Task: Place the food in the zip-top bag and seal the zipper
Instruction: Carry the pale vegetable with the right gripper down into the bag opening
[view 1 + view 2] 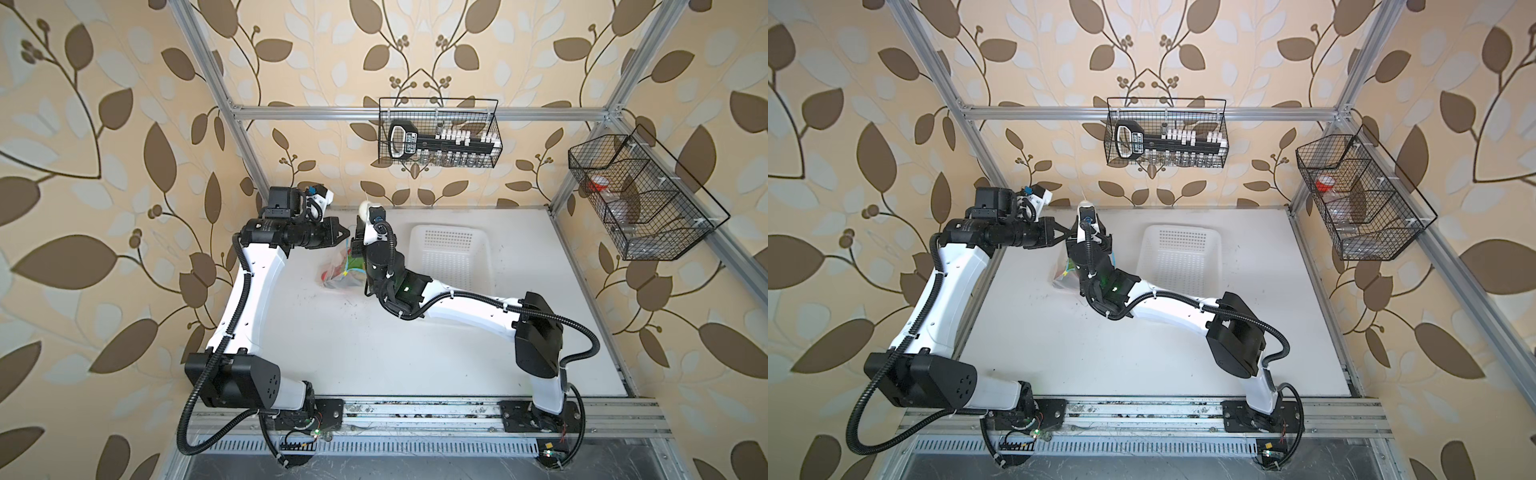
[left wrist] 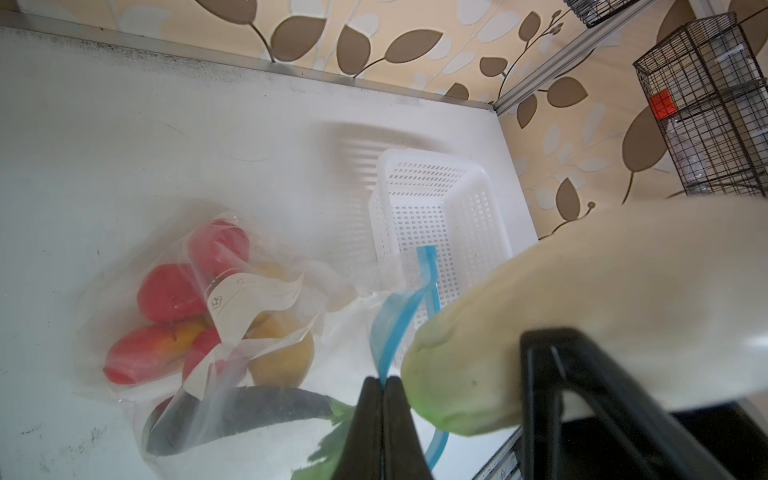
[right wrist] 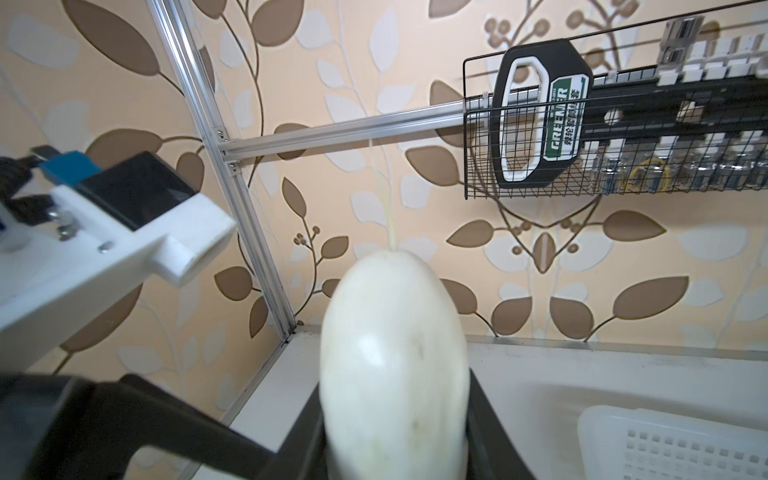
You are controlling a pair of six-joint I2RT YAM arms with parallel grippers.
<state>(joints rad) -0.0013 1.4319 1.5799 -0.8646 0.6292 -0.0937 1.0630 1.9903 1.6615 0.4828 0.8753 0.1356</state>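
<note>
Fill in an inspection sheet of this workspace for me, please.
Surface: white table, scuffed with dark specks.
Job's things: zip-top bag on the table, mouth edge lifted, zipper unsealed; red apples, a potato and an eggplant inside; pale vegetable outside.
Clutter: white basket, nothing seen in it.
Grippers: left gripper shut on the zipper; right gripper shut on the pale vegetable.
Cables: black conduits along both arms, none seen touching the bag.
Surroundings: wire baskets on leaf-patterned walls; aluminium frame.
</note>
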